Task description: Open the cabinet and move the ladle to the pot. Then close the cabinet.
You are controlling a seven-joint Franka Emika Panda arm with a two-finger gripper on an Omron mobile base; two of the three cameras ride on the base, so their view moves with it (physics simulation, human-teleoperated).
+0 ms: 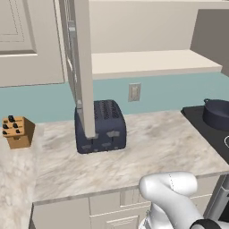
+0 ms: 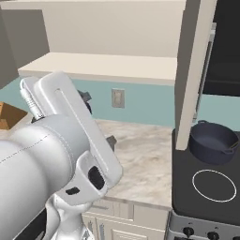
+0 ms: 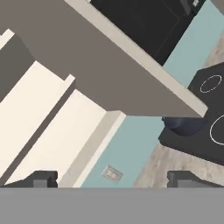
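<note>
Roughly: kitchen scene, robot arm facing the open cabinet (image 1: 152, 62) above a marbled surface (image 1: 147, 147).

Hand view, rolled approx. 45 deg: end effector (image 3: 113, 180) spread wide, nothing btwn its tips. It looks across and slightly down past the cabinet's pale shelves (image 3: 57, 122), whose long axis runs along the wall. I cannot tell where the ladle lies.

The pot (image 2: 213, 143) sits on the black stove (image 2: 206, 197) to the arm's right, part tucked under the swung-out right door (image 2: 194, 70). Judgement: the carry to the pot must go rightward & down, past that door.

Left base view adds the left door (image 1: 84, 67) edge-on over the toaster (image 1: 100, 127), plus a knife block (image 1: 17, 132). Right base view gives the pot's full rim.
</note>
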